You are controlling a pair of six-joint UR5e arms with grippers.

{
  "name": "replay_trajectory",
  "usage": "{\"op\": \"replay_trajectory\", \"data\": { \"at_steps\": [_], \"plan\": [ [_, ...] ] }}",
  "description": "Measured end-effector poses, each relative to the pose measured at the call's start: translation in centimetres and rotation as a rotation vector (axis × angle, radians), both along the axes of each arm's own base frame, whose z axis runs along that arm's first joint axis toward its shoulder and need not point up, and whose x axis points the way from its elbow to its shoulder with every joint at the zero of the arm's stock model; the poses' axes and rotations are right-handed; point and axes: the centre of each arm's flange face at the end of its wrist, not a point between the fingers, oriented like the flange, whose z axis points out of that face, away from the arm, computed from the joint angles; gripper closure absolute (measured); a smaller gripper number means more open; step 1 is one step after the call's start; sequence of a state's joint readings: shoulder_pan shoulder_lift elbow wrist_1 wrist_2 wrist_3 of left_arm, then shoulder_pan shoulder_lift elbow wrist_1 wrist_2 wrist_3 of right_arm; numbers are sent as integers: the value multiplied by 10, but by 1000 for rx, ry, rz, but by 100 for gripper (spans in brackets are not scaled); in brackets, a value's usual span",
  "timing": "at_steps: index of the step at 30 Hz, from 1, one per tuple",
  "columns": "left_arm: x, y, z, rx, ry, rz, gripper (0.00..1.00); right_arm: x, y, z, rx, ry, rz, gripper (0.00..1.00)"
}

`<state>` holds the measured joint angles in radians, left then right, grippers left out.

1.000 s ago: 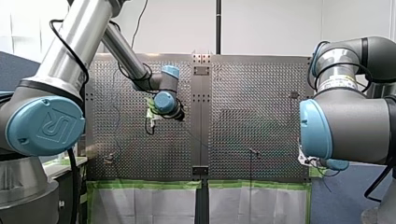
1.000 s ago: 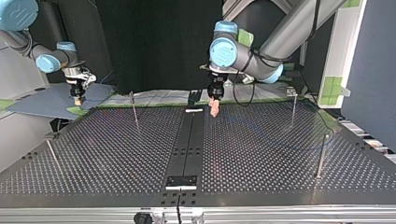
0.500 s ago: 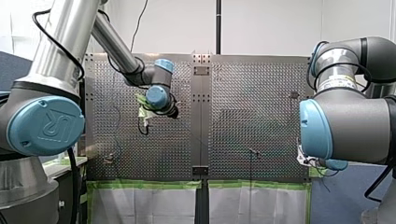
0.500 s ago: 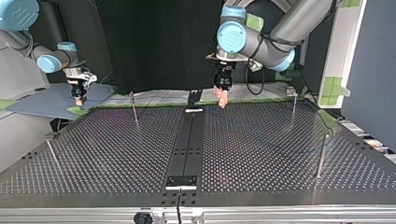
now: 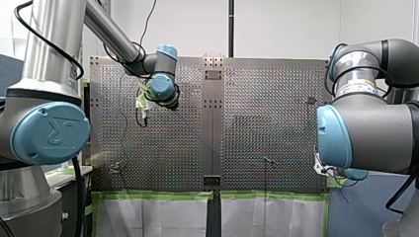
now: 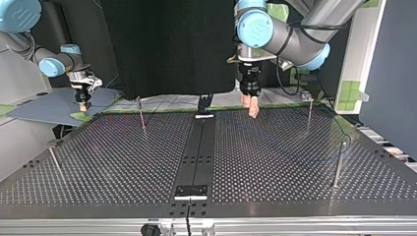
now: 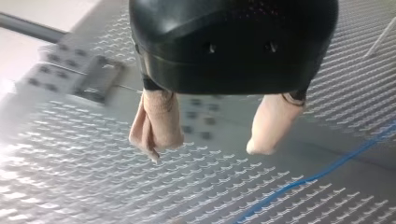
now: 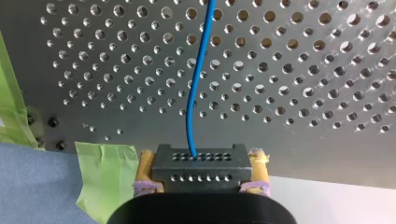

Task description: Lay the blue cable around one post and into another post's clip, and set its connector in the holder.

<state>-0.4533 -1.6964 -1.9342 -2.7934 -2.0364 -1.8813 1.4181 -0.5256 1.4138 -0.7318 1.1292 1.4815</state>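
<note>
Presently my right pincer (image 8: 201, 161), at the top view's ten o'clock, clamps the black block connector (image 8: 201, 179) of the thin blue cable (image 8: 196, 79), while my left pincer (image 7: 205, 151) stands apart near twelve o'clock.

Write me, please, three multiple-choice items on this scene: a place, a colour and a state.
1. Where is the connector? A in the holder; B between my right gripper's pads; C on the table.
2. What colour is the cable? A red; B green; C blue.
3. My left gripper is: A open, empty; B shut on the cable; C shut on the connector.
1 B: yellow pads clamp it. 2 C: it runs blue from the connector. 3 A: beige pads stand apart, nothing between.
</note>
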Motion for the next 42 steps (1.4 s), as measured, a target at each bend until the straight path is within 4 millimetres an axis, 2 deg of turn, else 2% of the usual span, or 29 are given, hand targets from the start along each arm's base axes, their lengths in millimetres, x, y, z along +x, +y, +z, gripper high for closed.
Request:
{"op": "replay_trajectory", "data": {
  "at_steps": [4,7,15,25,37,42],
  "plan": [
    [12,12,32,-9,-73,60,0,0,0,0,0,0,1,100],
    [15,24,47,-22,-92,106,0,0,0,0,-1,-1,1,100],
    [4,67,53,-69,-91,246,0,0,0,0,-4,-3,1,100],
    [-11,118,57,-175,-172,412,0,0,0,0,-3,-3,1,100],
    [-13,155,94,-321,-317,426,0,0,0,0,-4,-2,1,100],
    [-17,167,100,-372,-377,417,0,0,0,0,-1,-1,2,100]
  ]
}}
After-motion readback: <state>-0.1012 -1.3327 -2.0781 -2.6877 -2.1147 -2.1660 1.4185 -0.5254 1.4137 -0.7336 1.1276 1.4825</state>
